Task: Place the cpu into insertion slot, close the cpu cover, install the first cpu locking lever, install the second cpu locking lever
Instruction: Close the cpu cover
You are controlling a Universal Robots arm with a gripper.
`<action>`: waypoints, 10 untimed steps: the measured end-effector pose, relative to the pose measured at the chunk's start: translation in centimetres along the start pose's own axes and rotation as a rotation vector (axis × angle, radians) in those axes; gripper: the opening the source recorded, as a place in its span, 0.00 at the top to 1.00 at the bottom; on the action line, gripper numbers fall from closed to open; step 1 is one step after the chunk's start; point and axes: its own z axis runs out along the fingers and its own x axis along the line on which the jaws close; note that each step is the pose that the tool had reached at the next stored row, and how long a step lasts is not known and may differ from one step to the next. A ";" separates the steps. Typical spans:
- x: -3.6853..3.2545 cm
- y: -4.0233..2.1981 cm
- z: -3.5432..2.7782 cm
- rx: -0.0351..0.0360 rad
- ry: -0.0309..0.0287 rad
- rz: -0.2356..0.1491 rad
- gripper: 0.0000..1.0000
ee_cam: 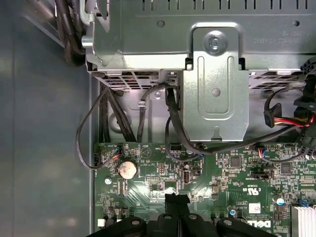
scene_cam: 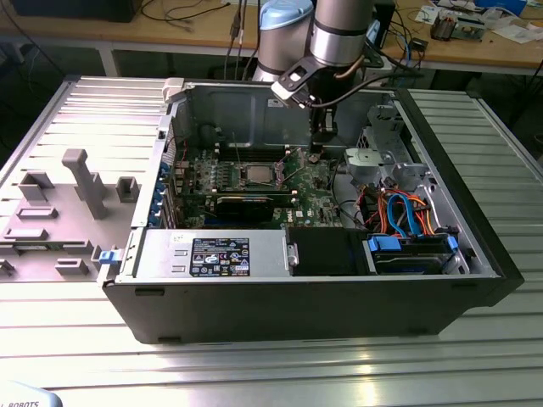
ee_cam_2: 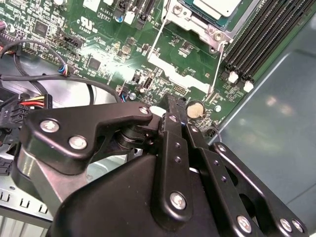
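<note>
Inside the open computer case [scene_cam: 297,305], which lies on a ribbed metal table [scene_cam: 254,373], the arm comes in from 12 o'clock in the exterior view. Its gripper [scene_cam: 316,153] hangs close over the green board [scene_cam: 318,191]. The jaws are pressed together with nothing between them. In the second wrist view the black fingers [ee_cam_2: 173,128] meet at a single tip near a round coin battery [ee_cam_2: 195,108]. The first wrist view shows the same tip over the board, with that battery [ee_cam: 127,169] a little apart from it. The chip [scene_cam: 255,174] sits in the socket [scene_cam: 254,184], its dull silver top facing up, at about 9 o'clock from the gripper in the exterior view and well apart from it. In the second wrist view a silver metal frame [ee_cam_2: 190,22] lies around the chip [ee_cam_2: 217,5], and two thin wire levers [ee_cam_2: 154,42] run from it out over the board. I cannot tell whether they are latched. Long black memory slots [ee_cam_2: 256,44] lie beside the socket. A folded metal bracket [ee_cam: 215,89] stands past the board's edge in the first wrist view. Blue and orange cables [scene_cam: 407,212] sit at 4 o'clock in the case, and a labelled silver box [scene_cam: 221,254] sits at 7 o'clock.
</note>
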 end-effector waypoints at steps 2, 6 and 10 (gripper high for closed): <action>0.03 0.07 0.08 0.0001 -0.0004 0.000 0.89; 0.04 0.15 0.16 0.0008 -0.0021 0.000 0.89; 0.04 0.15 0.17 0.0016 -0.0028 0.000 0.89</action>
